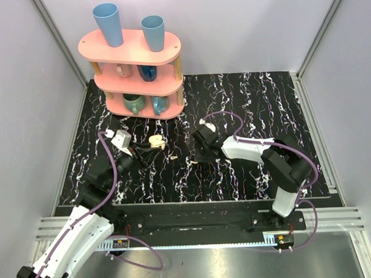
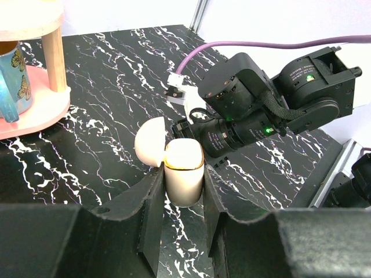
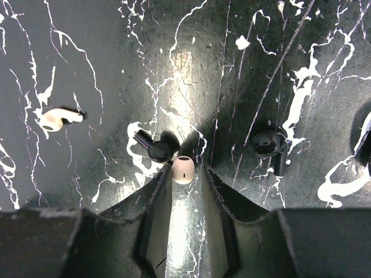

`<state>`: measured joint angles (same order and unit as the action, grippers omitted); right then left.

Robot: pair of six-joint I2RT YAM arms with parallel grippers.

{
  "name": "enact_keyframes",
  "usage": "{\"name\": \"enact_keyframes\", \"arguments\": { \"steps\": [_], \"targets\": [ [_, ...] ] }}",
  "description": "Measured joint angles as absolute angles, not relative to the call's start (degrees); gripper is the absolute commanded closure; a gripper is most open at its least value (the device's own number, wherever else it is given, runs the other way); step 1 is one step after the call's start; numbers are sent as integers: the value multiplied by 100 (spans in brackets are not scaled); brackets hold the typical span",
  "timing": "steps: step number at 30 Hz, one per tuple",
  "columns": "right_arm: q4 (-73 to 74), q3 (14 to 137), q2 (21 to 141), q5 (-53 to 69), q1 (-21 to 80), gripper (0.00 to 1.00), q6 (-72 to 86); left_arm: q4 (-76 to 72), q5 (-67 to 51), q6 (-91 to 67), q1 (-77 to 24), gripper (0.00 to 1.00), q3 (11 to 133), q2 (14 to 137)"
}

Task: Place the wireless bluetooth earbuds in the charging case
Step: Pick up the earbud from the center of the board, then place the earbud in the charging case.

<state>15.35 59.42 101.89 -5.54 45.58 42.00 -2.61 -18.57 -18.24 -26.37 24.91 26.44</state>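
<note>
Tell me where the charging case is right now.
In the top view the charging case is left of centre, before the pink shelf, lid open, clamped in the left gripper.

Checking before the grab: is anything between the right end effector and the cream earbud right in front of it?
Nothing visible does. The cream earbud sits at the mouth of the right end effector, between its fingertips. A small black piece lies close beside it, just ahead of one fingertip and outside the gap.
</note>
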Motion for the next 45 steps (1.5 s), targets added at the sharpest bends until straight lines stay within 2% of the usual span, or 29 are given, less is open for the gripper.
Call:
{"name": "enact_keyframes", "arguments": {
  "steps": [10,17,32,45],
  "targets": [
    [1566,5944,10230,-663,4606,66,4182,-263,-1857,-1824,-2637,100,2491,2644],
    [1590,6012,10294,-707,4650,76,4091,-263,-1857,-1824,-2637,100,2491,2644],
    [1678,6042,10221,-792,4687,82,3389,-268,-1865,-1824,-2637,100,2491,2751],
    [1835,6040,8495,-1328,4856,81,2056,-342,-2084,-1918,-2637,100,2534,3317]
  ]
}}
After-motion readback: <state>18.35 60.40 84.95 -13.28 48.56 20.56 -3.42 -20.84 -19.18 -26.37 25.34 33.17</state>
